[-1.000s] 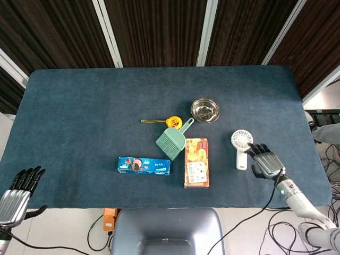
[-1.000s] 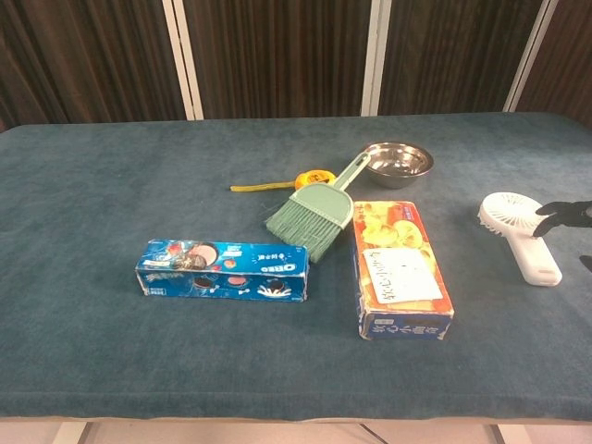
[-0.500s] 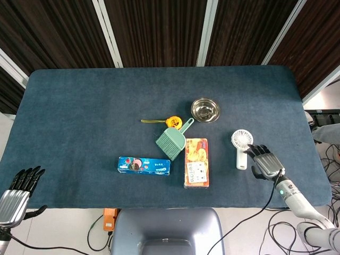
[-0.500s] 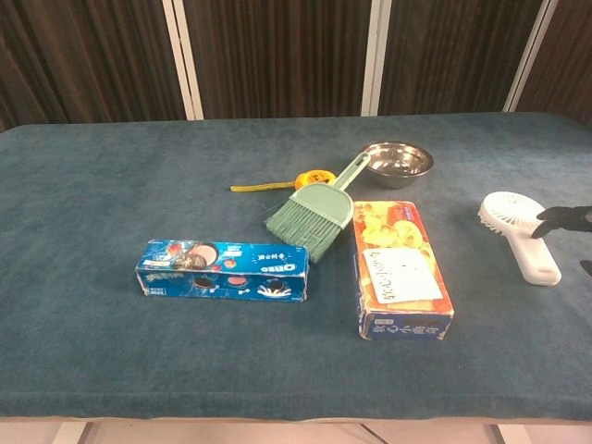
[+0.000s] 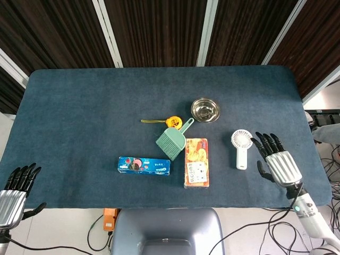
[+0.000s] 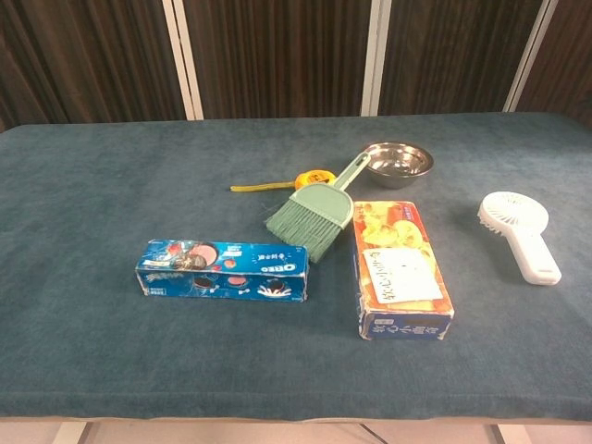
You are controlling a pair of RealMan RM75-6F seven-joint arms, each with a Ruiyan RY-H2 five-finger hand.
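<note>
White plastic, the small fan [image 5: 240, 147] lies flat on the blue table [image 5: 79, 117] at lower right of the head view, just left of the right robot hand [image 5: 277, 161], which hovers beside it, spread and empty. Seemingly the retreat step, the right hand rising away from the fan. Left robot hand [image 5: 13, 191] waits spread at lower left.
</note>
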